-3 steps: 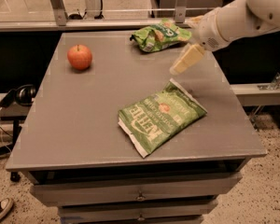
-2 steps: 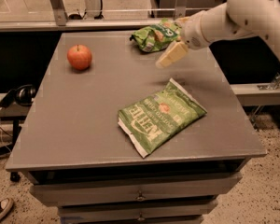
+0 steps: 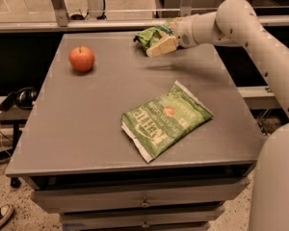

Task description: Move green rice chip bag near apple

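Watching from my station, I start with the grey flat-topped table (image 3: pixel 86 129), which has drawers beneath it. The robot's white arm (image 3: pixel 241 18) reaches in from the right across the table's far side.

The large flat green bag (image 3: pixel 166 119) lies nearer the camera than the gripper and a little to its right, well apart from it. Its white lettering reads "KETTLE", upside down from my viewpoint, with smaller print under it that I cannot make out and a small orange-red mark near its middle.

The green rice chip bag (image 3: pixel 151 34) is smaller, puffy and wrinkled, light green with pale patches. I can read no words on it. It sits at the table's far edge, just behind the gripper and partly covered by it.

The round red-orange apple (image 3: pixel 82 58), with its short dark stem, stands on the table well to the left of the gripper, apart from both bags.

The cream-coloured gripper (image 3: pixel 161 46) hangs right against the small bag's front. It is spread wide, not closed or gripping the bag.
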Controlling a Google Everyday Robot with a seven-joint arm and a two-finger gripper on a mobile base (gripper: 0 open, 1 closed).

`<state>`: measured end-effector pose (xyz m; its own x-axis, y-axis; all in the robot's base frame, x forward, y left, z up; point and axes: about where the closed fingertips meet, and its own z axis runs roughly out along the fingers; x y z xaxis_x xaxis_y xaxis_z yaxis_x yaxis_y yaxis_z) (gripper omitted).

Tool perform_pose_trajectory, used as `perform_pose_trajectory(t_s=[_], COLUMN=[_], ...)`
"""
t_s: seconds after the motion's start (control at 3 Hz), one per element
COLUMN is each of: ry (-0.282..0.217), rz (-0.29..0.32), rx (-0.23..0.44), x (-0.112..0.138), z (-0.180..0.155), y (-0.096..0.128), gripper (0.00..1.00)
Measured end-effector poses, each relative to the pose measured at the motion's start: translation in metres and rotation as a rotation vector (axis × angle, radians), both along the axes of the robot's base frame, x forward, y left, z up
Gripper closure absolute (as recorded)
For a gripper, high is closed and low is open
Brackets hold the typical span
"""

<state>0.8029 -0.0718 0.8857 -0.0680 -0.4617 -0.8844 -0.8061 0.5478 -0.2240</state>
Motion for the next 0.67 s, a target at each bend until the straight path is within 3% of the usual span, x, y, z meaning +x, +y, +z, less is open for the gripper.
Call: perform_pose_trajectory(t_s=[0.33,0.67], ry=[0.002,0.033], rz=[-0.044,-0.061], rx=[0.075,0.143], x=[0.0216,0.0276], z=[0.0001,-0.0073], y=[-0.0033,-0.0006], gripper=[0.17,0.42])
